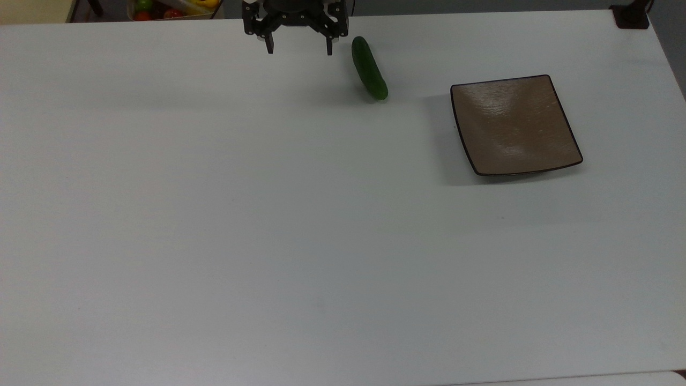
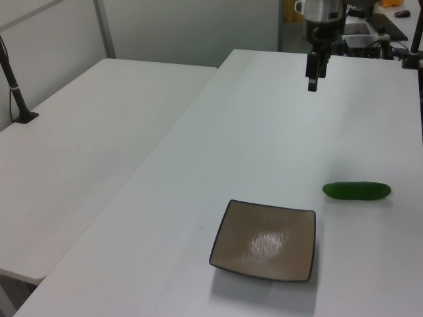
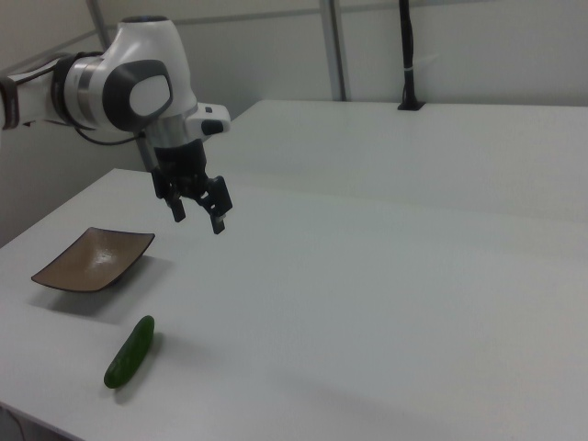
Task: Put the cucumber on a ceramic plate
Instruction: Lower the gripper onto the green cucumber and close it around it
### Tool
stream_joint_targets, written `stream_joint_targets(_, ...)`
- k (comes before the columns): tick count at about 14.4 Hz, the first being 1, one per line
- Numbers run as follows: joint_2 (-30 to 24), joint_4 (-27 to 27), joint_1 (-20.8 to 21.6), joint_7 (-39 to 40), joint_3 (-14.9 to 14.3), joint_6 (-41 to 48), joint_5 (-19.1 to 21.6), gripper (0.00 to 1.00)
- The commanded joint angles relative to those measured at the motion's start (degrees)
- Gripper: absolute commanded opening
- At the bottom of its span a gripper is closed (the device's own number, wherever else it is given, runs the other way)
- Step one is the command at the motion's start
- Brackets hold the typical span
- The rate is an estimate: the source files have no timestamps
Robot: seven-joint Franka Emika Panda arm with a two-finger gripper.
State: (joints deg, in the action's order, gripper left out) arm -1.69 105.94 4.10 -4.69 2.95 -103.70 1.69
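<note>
The dark green cucumber [image 1: 369, 68] lies on the white table, also seen as the cucumber [image 2: 357, 191] and the cucumber [image 3: 130, 352]. The square brown ceramic plate [image 1: 514, 125] sits bare to the top view's right of it; the plate [image 2: 266, 241] and the plate [image 3: 92, 260] hold nothing. My gripper [image 1: 299, 50] hangs open above the table, just to the top view's left of the cucumber's far end, apart from it. The gripper [image 3: 197, 216] has nothing between its fingers, and the gripper [image 2: 312, 84] is seen edge-on.
A box of colourful fruit [image 1: 171, 8] sits beyond the table's far edge in the top view. A black post base [image 1: 632, 16] stands at the far right corner. A second white table [image 2: 73, 152] adjoins in the left view.
</note>
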Motion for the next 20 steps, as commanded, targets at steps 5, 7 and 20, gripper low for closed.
stream_joint_targets(5, -8.6, 15.8, 0.6, 1.3, 4.0, -3.9, 0.6, 1.0)
stream_joint_targets(7, -8.5, 21.7, 0.9, 1.4, 6.5, -7.4, 0.2, 1.0)
stream_joint_targets(20, 1.5, 27.7, 6.4, 4.4, 9.1, -14.7, 0.2, 1.0)
